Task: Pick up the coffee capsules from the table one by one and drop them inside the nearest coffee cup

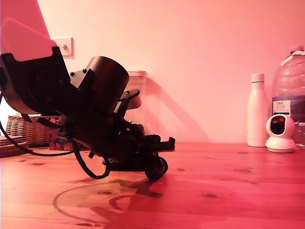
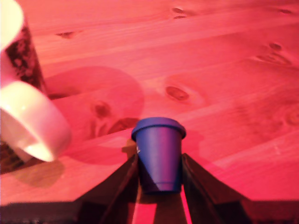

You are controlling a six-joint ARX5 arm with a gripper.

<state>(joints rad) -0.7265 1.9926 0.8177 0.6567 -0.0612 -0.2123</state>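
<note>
A dark blue coffee capsule [image 2: 159, 154] sits between my gripper's [image 2: 159, 161] two dark fingers, which press against its sides; its flat rim points away from the wrist. In the exterior view the gripper [image 1: 160, 163] is very low over the wooden table [image 1: 228, 191], with the capsule [image 1: 157, 168] at its tip, touching or just above the wood. The coffee cup [image 2: 23, 56] with its white handle [image 2: 32, 123] stands close beside the gripper in the wrist view. In the exterior view my arm hides the cup.
A wicker basket [image 1: 26, 129] and a patterned box [image 1: 59, 141] stand behind the arm at the exterior view's left. A clear container [image 1: 137, 95] is by the wall. At the right stand a white bottle [image 1: 258, 109], a white camera [image 1: 280, 133] and a big water bottle [image 1: 289, 90].
</note>
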